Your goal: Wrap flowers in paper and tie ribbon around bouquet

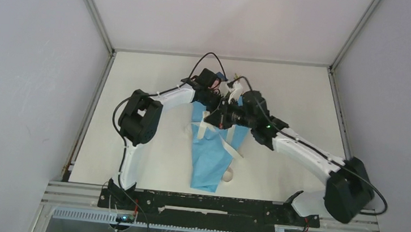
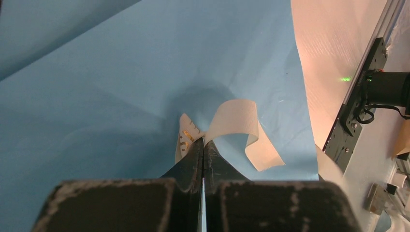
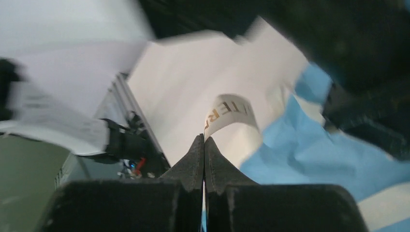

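- Pinching the ribbon (image 2: 239, 116), the left gripper (image 2: 203, 147) is closed tight above the blue paper (image 2: 96, 96).
- The right gripper (image 3: 203, 140) is also closed on the ribbon.
- The paper lies on the table (image 1: 155, 83), between both arms.

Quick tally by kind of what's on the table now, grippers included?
paper, light blue: 1
ribbon, cream: 1
left gripper and right gripper, each shut on the ribbon: 2
Flowers: hidden under the arms, not counted
Total: 4
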`<state>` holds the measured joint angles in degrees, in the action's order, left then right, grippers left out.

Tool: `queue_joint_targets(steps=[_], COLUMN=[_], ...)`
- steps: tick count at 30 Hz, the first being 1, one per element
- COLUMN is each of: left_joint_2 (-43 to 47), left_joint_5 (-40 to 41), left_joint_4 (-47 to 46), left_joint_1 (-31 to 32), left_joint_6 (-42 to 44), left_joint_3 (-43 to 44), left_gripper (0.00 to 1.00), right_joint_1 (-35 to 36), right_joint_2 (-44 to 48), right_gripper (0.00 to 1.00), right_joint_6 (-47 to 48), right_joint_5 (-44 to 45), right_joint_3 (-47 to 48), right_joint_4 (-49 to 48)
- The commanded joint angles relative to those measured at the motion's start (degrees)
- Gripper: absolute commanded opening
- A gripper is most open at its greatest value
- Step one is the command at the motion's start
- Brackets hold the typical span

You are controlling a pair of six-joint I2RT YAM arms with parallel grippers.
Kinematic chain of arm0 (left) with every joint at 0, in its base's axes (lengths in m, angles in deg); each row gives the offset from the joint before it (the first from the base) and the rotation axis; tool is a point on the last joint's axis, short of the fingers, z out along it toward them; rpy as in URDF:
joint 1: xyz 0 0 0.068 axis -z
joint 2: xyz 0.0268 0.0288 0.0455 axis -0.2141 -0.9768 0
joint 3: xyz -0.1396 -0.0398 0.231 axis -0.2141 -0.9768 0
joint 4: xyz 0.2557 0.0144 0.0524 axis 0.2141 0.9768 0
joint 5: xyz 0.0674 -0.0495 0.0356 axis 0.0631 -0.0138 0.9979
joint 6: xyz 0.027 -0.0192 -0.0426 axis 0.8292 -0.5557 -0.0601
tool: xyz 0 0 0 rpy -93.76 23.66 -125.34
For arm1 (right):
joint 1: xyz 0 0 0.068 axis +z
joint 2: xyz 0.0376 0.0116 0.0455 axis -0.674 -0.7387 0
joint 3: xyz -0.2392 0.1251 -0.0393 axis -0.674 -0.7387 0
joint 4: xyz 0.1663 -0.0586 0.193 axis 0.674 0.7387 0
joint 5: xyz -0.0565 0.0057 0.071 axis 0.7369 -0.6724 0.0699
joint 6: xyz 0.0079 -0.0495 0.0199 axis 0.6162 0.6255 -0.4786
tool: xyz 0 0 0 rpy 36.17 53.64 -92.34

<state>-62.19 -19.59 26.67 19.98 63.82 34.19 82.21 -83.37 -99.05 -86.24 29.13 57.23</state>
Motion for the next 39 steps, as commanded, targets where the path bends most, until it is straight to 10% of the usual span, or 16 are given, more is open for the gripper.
queue_joint_targets(steps=[1,18,27,32,39], left_joint_2=[3.19,29.22,29.03,23.34,13.52], left_joint_5=[-1.36,-1.82,-3.16,-5.33,-4.8], left_joint_4=[-0.96,16.96,38.77,30.43,12.65], left_joint_1=[-1.61,-6.83,11.73,12.81,5.09], left_joint_6=[-0.67,9.14,20.54,18.25,5.11], left_joint_3=[1.75,11.42,36.57,37.69,32.06], left_gripper=[0.0,0.0,0.0,0.0,0.0], right_joint_1=[-0.04,-13.15,-14.74,-15.13,-18.38], right_joint_2=[-4.88,-28.99,-41.43,-41.82,-37.04], right_gripper=[0.0,0.0,0.0,0.07,0.43], right_joint_6=[-4.74,-10.21,-15.93,-18.21,-16.54], right_joint_5=[3.07,-4.09,-10.28,-15.47,-20.93], right_joint_3=[-3.36,-0.42,12.34,13.45,13.45], right_joint_4=[-11.58,-21.35,-23.37,-25.46,-18.18])
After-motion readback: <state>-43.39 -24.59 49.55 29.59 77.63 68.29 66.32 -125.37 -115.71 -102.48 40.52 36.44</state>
